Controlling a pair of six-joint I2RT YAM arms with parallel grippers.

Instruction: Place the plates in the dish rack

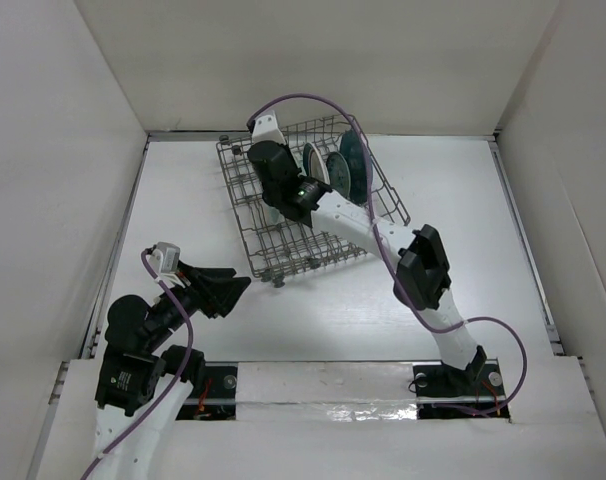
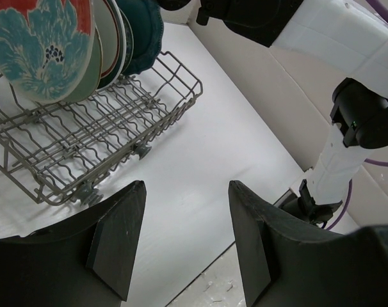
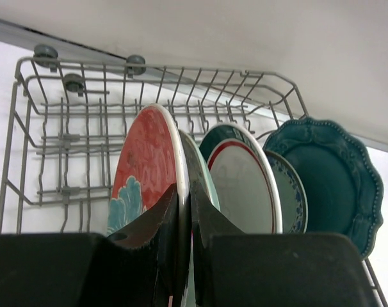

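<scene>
The grey wire dish rack (image 1: pixel 245 215) sits at the back of the table. Several plates stand upright in it in a row. In the right wrist view they are the half red, half teal plate (image 3: pixel 146 160), the pale mint one (image 3: pixel 205 176), the white one with a red rim band (image 3: pixel 242 185), the small patterned one (image 3: pixel 295 192) and the dark teal scalloped one (image 3: pixel 335 173). My right gripper (image 3: pixel 185 198) is shut on the top rim of the red and teal plate. My left gripper (image 2: pixel 187 185) hangs open and empty over bare table, near the rack's front corner (image 2: pixel 181 102).
White walls enclose the table on three sides. My right arm (image 1: pixel 423 265) reaches diagonally from its base to the rack, trailing a purple cable (image 1: pixel 493 325). The left arm (image 1: pixel 143 330) stays raised at the front left.
</scene>
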